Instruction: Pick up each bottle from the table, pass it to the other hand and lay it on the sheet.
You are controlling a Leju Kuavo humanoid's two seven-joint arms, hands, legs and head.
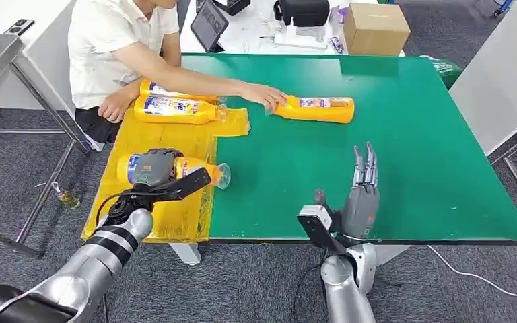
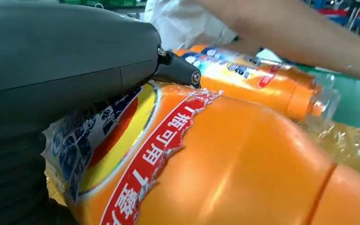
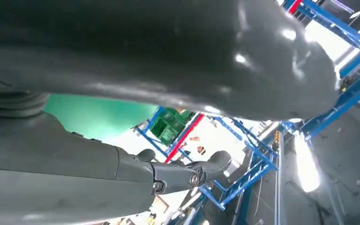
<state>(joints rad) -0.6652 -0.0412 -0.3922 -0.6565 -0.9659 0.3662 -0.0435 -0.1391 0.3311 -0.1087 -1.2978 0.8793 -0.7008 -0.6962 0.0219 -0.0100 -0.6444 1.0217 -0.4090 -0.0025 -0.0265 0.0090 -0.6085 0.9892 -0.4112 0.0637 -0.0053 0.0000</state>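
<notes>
An orange bottle (image 1: 195,169) (image 2: 243,168) is held on its side above the yellow sheet (image 1: 175,217), cap toward the green table. My left hand (image 1: 153,168) (image 2: 65,70) is wrapped over its labelled end and holds it. Two more orange bottles (image 1: 175,109) (image 2: 262,84) lie at the sheet's far end. Another orange bottle (image 1: 318,109) lies on the green table (image 1: 410,134), with a person's hand (image 1: 264,95) on its neck. My right hand (image 1: 361,195) (image 3: 168,56) hovers over the table's front edge, fingers straight and apart, holding nothing.
A person in a white shirt (image 1: 114,33) sits at the far left corner, one arm (image 2: 300,37) stretched across the table. A cardboard box (image 1: 375,27) and a tablet (image 1: 210,25) stand behind the table. A metal rack (image 1: 0,60) is at the left.
</notes>
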